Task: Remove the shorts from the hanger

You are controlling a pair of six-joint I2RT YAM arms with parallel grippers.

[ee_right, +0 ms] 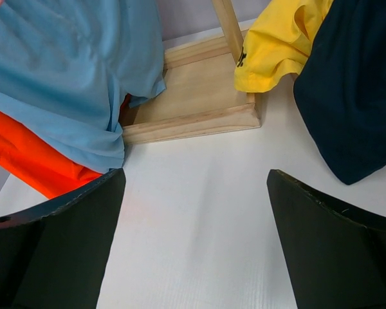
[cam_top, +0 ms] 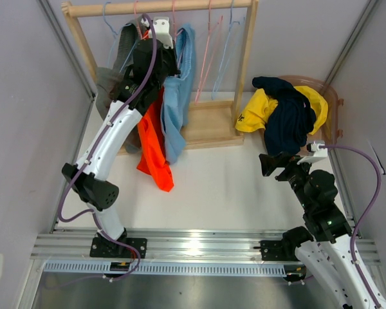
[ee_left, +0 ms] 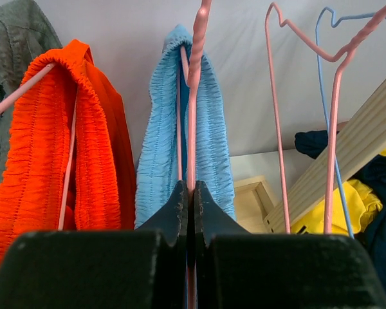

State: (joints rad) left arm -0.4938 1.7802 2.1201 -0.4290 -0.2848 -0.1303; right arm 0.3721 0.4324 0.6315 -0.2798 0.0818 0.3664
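The light blue shorts [cam_top: 177,109] hang on a pink hanger [ee_left: 194,71] on the wooden rack; they also show in the left wrist view [ee_left: 212,129]. My left gripper [ee_left: 190,193] is shut on that hanger's wire just below the shorts' waistband, and it shows up at the rail in the top view [cam_top: 162,35]. The orange shorts [cam_top: 153,151] and the grey shorts [cam_top: 109,90] hang to its left. The yellow shorts [cam_top: 257,109] and the navy shorts [cam_top: 286,122] lie heaped at the right. My right gripper [cam_top: 270,164] is open and empty over the white table [ee_right: 193,244].
The wooden rack has a top rail [cam_top: 161,8] and a base tray [cam_top: 209,125]. Empty pink [ee_left: 276,129] and blue [ee_left: 325,38] hangers hang right of the blue shorts. A pink basket rim [cam_top: 331,96] holds the heap. Grey walls stand on both sides.
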